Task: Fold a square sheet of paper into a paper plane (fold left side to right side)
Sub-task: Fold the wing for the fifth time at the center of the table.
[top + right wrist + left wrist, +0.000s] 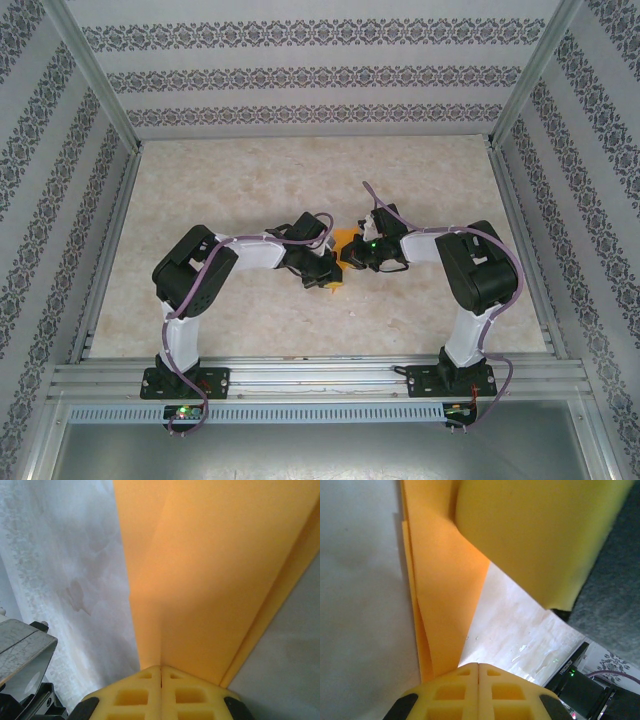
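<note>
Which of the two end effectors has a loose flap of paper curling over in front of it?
The left end effector: a flap of the paper curls above it; the right end effector faces flat layers.

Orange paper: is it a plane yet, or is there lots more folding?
Not yet. Done: the orange paper already has folds, with layers overlapping in the wrist views. In hand: the left end effector and right end effector are both shut, apparently pinching it. Left: it doesn't look like a pointed dart yet, so more folds probably remain.

Striped floral-patterned walls (pixel 300 75) enclose a pale marbled table (pixel 250 170) framed by aluminium rails (pixel 320 378), evenly lit.
</note>
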Robot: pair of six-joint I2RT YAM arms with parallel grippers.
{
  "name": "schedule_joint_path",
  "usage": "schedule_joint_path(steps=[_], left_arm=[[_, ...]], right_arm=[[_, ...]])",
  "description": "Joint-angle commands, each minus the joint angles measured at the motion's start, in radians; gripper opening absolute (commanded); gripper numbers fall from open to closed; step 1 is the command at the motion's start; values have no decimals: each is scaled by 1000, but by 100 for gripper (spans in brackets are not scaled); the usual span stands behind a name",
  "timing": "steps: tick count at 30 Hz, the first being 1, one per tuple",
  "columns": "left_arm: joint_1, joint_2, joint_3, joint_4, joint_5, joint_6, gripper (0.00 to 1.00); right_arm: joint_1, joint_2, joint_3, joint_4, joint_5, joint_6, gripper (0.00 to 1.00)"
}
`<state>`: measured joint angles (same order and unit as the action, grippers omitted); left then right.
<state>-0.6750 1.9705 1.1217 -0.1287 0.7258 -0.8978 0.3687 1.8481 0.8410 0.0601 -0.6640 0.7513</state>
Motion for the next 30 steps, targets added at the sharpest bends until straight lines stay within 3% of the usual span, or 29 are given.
schedule_joint_path(steps=[1, 30], left_arm=[[-11, 4, -21, -9, -11, 9, 0], [-11, -17, -128, 1, -18, 23, 0]], right_arm=[[-1, 82, -43, -177, 139, -40, 0], [-4, 87, -7, -259, 170, -85, 0]])
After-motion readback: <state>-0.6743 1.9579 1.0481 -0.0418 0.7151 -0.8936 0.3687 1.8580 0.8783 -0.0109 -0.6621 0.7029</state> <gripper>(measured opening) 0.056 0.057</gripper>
